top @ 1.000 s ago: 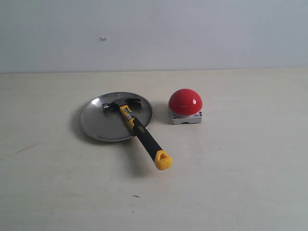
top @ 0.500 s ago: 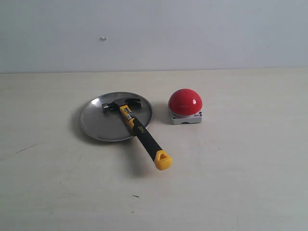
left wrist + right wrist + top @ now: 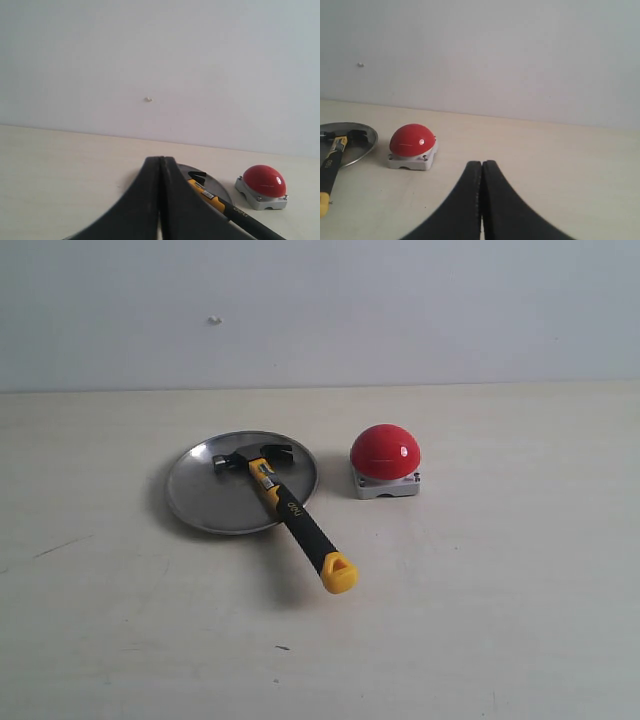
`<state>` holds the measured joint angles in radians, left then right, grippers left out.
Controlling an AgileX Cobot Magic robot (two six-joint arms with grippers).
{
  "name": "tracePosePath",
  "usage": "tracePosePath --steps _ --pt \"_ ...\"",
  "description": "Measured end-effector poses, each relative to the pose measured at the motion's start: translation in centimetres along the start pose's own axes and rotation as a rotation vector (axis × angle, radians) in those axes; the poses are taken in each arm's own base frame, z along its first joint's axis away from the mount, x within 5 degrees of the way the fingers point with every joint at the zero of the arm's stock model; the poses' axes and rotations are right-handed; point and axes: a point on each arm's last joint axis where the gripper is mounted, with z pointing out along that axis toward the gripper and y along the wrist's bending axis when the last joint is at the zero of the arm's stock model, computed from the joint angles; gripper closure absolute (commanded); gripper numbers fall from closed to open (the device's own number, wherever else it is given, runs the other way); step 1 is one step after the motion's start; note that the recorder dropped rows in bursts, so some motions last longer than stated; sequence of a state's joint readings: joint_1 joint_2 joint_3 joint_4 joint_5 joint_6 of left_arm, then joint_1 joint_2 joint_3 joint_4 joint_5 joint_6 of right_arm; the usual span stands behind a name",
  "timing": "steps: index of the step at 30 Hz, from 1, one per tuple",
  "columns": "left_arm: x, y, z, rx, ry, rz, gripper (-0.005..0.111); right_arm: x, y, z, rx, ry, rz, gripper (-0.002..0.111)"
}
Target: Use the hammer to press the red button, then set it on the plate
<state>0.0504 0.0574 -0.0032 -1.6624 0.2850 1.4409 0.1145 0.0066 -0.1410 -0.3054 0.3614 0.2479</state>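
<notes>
Hammer (image 3: 285, 505) is seen with its yellow end nearest, raised above the table (image 3: 480, 620). The black handle is carried back over the rim of the plate (image 3: 195, 500), and the dark head is laid inside the plate. Near the plate, but not touching it, the red button (image 3: 385, 452) is found, and a pale wall is seen behind.

Much of the handle hangs outside the rim. It is therefore judged that a push or an unsure grip at the yellow end could lever the head up. The hammer could then be rolled off, or the smooth plate could be slid toward the button.

Neither gripper is shown in the exterior view. The fingers of the left gripper (image 3: 161, 162) are pressed together, with nothing between them. The hammer lies close ahead of it and is partly hidden behind the fingers. The right gripper (image 3: 481, 165) is also pressed together and empty. The hammer lies well apart from it, beyond the button.
</notes>
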Motion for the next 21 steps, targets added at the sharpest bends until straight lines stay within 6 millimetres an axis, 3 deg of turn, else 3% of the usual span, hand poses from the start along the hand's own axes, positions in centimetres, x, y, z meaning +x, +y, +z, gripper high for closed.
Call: tracePosePath --steps 6,21 --pt "0.0 0.0 0.0 0.0 0.0 0.0 0.107 0.9 0.5 0.5 -0.027 -0.033 -0.01 0.108" --pt "0.0 0.0 0.0 0.0 0.0 0.0 0.107 3.4 -0.4 1.1 0.174 0.022 0.014 0.108"
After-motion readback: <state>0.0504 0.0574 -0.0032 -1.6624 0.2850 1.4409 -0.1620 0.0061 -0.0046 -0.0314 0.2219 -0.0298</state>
